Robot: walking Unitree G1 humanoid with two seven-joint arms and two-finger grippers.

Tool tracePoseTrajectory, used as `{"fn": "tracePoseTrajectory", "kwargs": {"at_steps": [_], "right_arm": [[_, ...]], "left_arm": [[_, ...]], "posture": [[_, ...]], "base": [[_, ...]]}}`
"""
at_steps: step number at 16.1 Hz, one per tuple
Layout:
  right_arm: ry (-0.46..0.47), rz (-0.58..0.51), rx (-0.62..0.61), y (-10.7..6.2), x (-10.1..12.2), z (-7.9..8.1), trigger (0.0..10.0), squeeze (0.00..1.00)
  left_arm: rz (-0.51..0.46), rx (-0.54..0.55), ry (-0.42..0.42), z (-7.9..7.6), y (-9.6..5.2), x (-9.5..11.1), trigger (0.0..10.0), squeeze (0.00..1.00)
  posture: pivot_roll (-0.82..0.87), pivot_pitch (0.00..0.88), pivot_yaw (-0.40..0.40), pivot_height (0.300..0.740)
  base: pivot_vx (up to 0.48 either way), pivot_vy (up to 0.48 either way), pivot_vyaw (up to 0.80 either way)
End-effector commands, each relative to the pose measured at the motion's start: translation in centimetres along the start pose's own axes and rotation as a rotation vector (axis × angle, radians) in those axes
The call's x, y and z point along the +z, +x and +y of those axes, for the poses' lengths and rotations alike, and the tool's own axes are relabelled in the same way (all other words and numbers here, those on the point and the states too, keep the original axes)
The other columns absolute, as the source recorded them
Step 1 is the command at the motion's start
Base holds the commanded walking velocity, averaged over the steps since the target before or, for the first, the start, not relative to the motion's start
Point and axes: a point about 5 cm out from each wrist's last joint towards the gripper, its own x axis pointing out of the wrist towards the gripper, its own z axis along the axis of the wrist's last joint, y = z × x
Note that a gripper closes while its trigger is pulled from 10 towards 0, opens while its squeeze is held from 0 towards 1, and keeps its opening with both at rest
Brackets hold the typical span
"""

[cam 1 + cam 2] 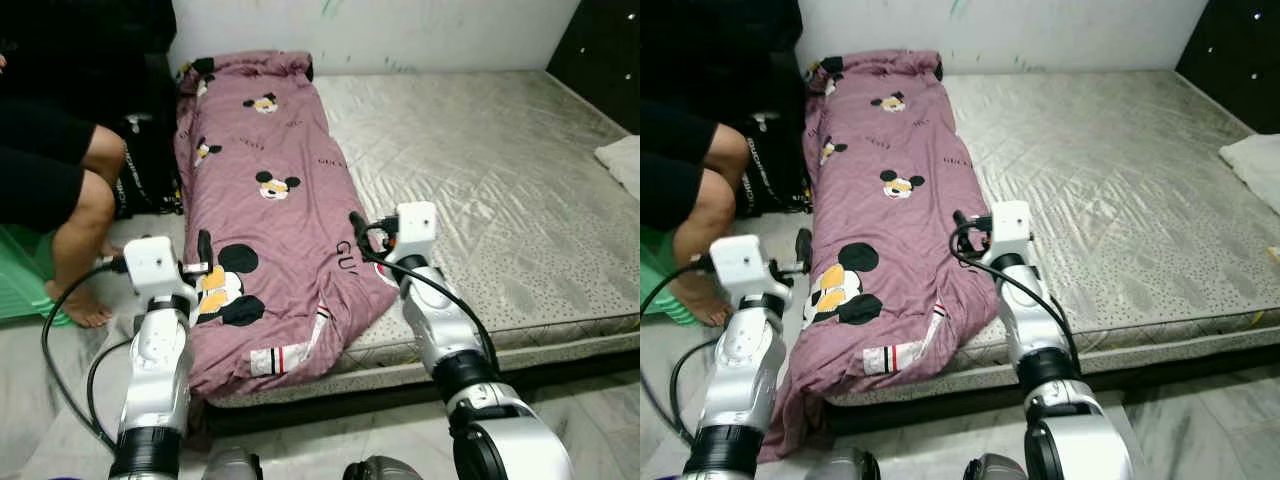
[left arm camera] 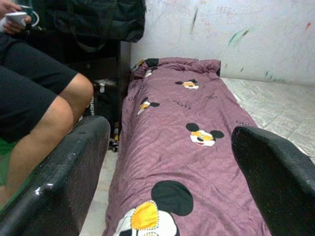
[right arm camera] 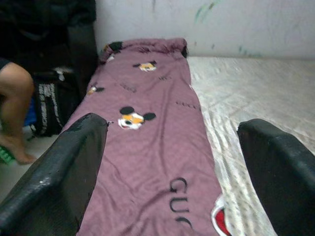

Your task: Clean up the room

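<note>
Mauve and printed with cartoon mice, one quilt (image 1: 265,210) lies folded lengthwise along the left edge of the one grey mattress (image 1: 480,180), its near end drooping over the foot toward the floor. Two grippers hover over that near end, both with fingers spread wide and holding nothing: the left gripper (image 1: 203,250) at 8 o'clock, the right gripper (image 1: 357,228) just right of centre. One person's bare legs (image 1: 85,215) sit at 9 o'clock beside one black bag (image 1: 150,165), and one white pillow (image 1: 625,160) rests at 3 o'clock.

Bare mattress (image 1: 480,170) lies open; a seated person (image 1: 60,190) crowds the left.
</note>
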Motion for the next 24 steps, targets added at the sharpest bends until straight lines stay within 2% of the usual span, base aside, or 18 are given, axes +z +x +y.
{"fn": "tracePoseTrajectory", "kwargs": {"at_steps": [1,2,3,5,7,11,12,14,16,17,24], "right_arm": [[-0.001,0.001,-0.015,-0.2,0.1,-0.3,10.0,0.0],[0.0,0.006,-0.017,-0.3,0.0,-0.3,10.0,0.0],[0.004,0.014,-0.017,-0.5,-0.3,-0.3,10.0,0.0],[0.01,0.014,-0.013,-0.7,-0.5,-0.2,10.0,0.0],[0.015,0.008,-0.021,-0.9,-0.3,-0.5,10.0,0.0],[-0.025,-0.016,-0.009,-2.5,0.3,-2.1,10.0,0.0],[-0.034,-0.018,-0.004,-2.9,0.4,-2.3,10.0,0.0],[-0.068,-0.007,0.018,-5.1,0.2,-2.8,10.0,0.0],[-0.084,0.021,0.015,-6.7,-0.3,-3.5,10.0,0.0],[-0.088,0.028,0.014,-7.0,-0.4,-3.9,10.0,0.0],[-0.094,0.064,0.032,-7.7,0.0,-3.7,10.0,0.0]], "left_arm": [[-0.022,-0.033,0.014,-0.3,-0.2,0.6,10.0,0.0],[-0.03,-0.048,0.012,-0.4,-0.5,0.8,10.0,0.0],[-0.064,-0.004,0.077,0.2,-0.8,1.2,10.0,0.0],[-0.062,-0.039,0.071,0.5,-1.2,0.9,10.0,0.0],[-0.023,-0.022,0.086,1.1,-1.9,0.0,10.0,0.0],[-0.012,-0.044,0.099,1.5,-3.2,0.5,10.0,0.0],[-0.01,-0.05,0.099,1.5,-3.7,0.6,10.0,0.0],[0.006,-0.052,0.117,2.2,-5.7,0.6,10.0,0.0],[0.055,-0.033,0.128,3.0,-7.5,-0.3,10.0,0.0],[0.065,-0.035,0.123,3.0,-7.9,-0.5,10.0,0.0],[0.074,-0.058,0.119,2.6,-7.5,0.1,10.0,0.0]], "posture": [[-0.01,0.0,-0.026,0.74],[-0.01,0.0,-0.027,0.74],[0.0,0.0,-0.028,0.74],[0.0,0.0,-0.029,0.74],[0.0,0.0,-0.029,0.74],[0.0,0.0,-0.028,0.74],[0.0,0.002,-0.028,0.74],[0.0,0.021,-0.029,0.74],[0.0,0.027,-0.03,0.74],[0.0,0.029,-0.03,0.74],[-0.01,0.034,-0.028,0.74]], "base": [[0.0,0.0,0.0],[0.0,0.0,0.0],[0.0,0.0,0.0],[0.0,0.0,0.0],[0.0,0.0,0.0],[0.0,0.0,0.0],[0.0,0.0,0.0],[0.0,0.0,0.0],[0.0,0.0,0.0],[0.0,0.0,0.0],[0.0,0.0,0.0]]}}
